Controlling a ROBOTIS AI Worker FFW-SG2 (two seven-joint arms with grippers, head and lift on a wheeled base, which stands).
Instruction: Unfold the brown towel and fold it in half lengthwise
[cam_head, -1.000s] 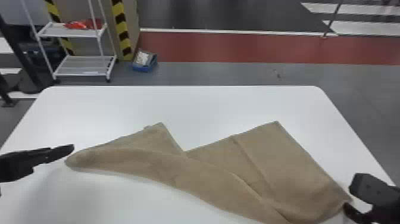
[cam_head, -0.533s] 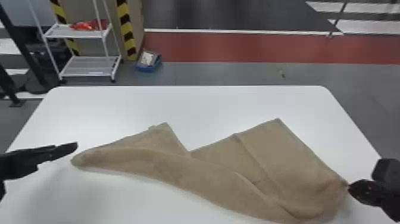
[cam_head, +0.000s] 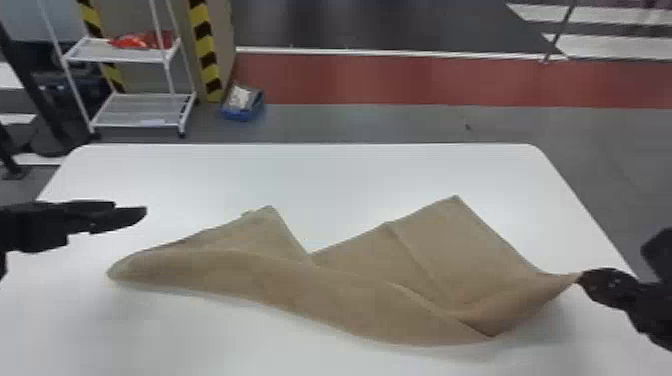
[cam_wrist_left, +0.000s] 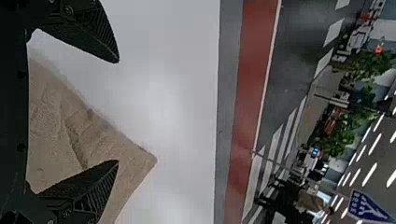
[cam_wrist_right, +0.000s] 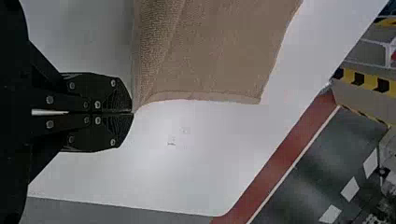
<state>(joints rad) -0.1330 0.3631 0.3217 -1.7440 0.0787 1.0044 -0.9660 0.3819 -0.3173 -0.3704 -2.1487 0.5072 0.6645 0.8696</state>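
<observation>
The right gripper has its fingers pressed together on the tip of the brown towel at its right end, the cloth pulled into a point between them and raised off the table, with a shadow beneath. From there the towel runs left across the near half of the white table. Its near part lies folded over as a long, loose flap that covers some of the cloth behind; past the flap two corners point away, with a notch between them, and a crease crosses the right-hand part.

The left gripper hangs over the table beyond the towel's left end, its fingers spread wide and holding no cloth. In the left wrist view a towel corner reaches out past them, and one finger hides part of the cloth.

Past the table's far edge comes grey floor, with a blue box on it, near a white wheeled rack with a red bag on its upper shelf. Beside the rack stands a yellow-and-black striped edge. Farther off are a red floor band and dark flooring.
</observation>
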